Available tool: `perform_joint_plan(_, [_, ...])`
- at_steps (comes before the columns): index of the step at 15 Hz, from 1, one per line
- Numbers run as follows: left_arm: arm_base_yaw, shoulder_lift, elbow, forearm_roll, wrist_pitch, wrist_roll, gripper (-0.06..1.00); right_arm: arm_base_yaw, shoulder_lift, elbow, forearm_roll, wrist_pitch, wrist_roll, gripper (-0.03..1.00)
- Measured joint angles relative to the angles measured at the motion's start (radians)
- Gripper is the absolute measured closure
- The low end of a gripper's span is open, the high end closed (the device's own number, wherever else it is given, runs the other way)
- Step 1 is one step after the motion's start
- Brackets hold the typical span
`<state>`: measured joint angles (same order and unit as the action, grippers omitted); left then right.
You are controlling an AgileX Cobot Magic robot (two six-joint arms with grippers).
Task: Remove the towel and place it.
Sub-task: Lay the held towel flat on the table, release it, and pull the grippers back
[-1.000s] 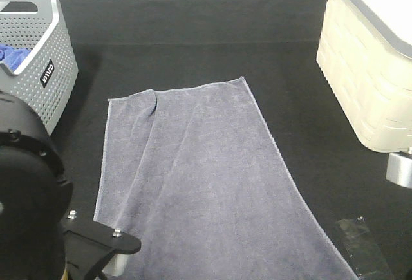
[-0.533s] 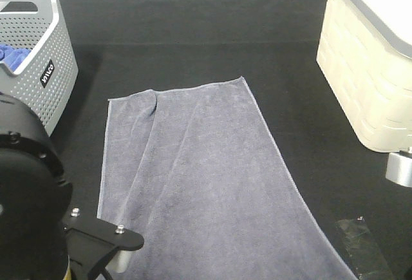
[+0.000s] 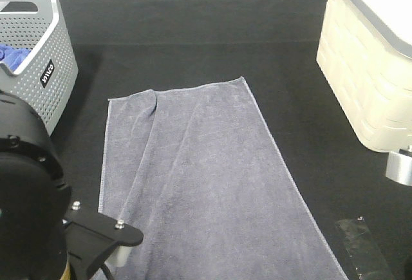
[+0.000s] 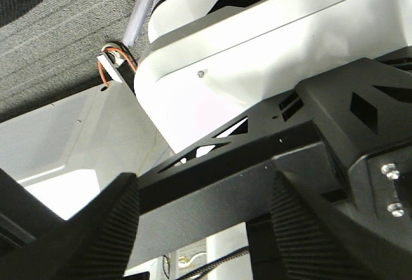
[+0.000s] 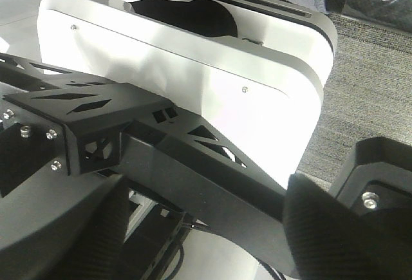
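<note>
The grey-lavender towel (image 3: 206,183) lies spread flat on the black table, running from the middle towards the near edge, with a small fold at its far left corner. My left arm (image 3: 26,196) fills the near left corner beside the towel's near end. In the left wrist view the left gripper (image 4: 206,228) is open, its ribbed fingers (image 4: 116,235) wide apart with only the robot's frame behind them. The right gripper (image 5: 199,235) is open too, with nothing between its fingers (image 5: 335,228). Neither gripper's tips show in the exterior high view.
A perforated grey basket (image 3: 45,67) stands at the far left with a blue cloth (image 3: 9,55) inside. A cream basket (image 3: 367,80) with a grey rim stands at the right. A metal cylinder (image 3: 399,167) and a dark patch of tape (image 3: 360,248) are at the near right.
The towel's near end has drawn in slightly, its near left edge shifting right. The left arm's bracket has moved a little to the right.
</note>
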<state>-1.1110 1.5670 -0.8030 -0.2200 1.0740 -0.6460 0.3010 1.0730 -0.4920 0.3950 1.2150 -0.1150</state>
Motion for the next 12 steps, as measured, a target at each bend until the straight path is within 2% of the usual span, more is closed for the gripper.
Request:
perform_joint_plan(2, [0.0, 0.0, -0.025, 0.035, 0.002, 0.0, 0.35, 0.0, 0.0, -0.018, -0.004, 0.0, -0.001, 0.32])
perform_joint_plan(9, [0.0, 0.0, -0.239, 0.304, 0.001, -0.002, 0.35, 0.0, 0.0, -0.213, -0.018, -0.001, -0.011, 0.34])
perform_joint_plan(12, [0.053, 0.0, -0.299, 0.379, -0.043, -0.002, 0.35, 0.0, 0.018, -0.31, -0.055, -0.052, -0.011, 0.39])
